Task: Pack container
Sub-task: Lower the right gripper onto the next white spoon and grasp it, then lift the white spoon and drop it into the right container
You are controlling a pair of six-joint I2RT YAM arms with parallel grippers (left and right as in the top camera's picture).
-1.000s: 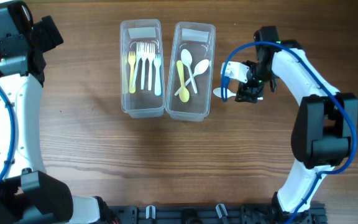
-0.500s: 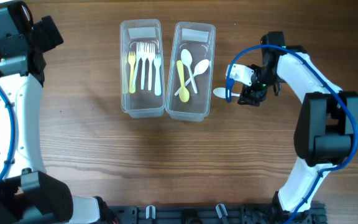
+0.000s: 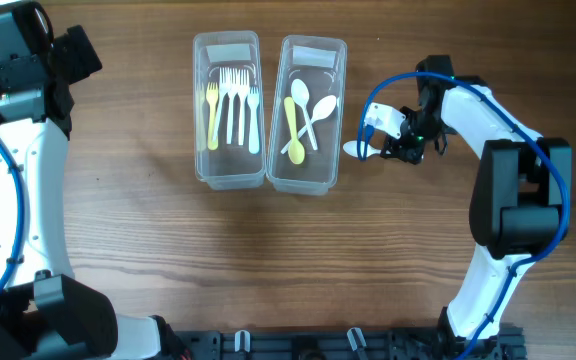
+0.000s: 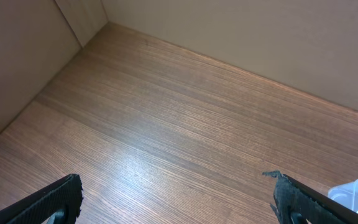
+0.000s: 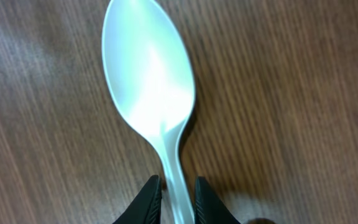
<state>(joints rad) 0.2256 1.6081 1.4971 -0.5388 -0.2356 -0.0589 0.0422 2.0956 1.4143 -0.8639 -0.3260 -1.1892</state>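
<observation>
A white plastic spoon (image 5: 148, 74) lies on the wooden table just right of the spoon container (image 3: 340, 110), its bowl (image 3: 353, 149) pointing at the container. My right gripper (image 5: 177, 185) is low over the table, and its fingers (image 5: 149, 194) pinch the spoon's thin handle from both sides. From overhead, the right gripper (image 3: 386, 150) sits right of the bowl. The spoon container holds a yellow spoon (image 3: 294, 128) and two white spoons. My left gripper (image 4: 174, 186) stands wide open over bare wood at the far left, with nothing between its fingers.
A second clear container (image 3: 197, 110) stands left of the spoon one, holding a yellow fork (image 3: 212, 115) and four white forks (image 3: 240, 105). The left arm (image 3: 28, 120) runs along the table's left side. A wall corner (image 4: 104, 18) closes the far left.
The right gripper has shifted slightly right and lower, and its jaws have come together on the spoon's handle. The left arm has not moved.
</observation>
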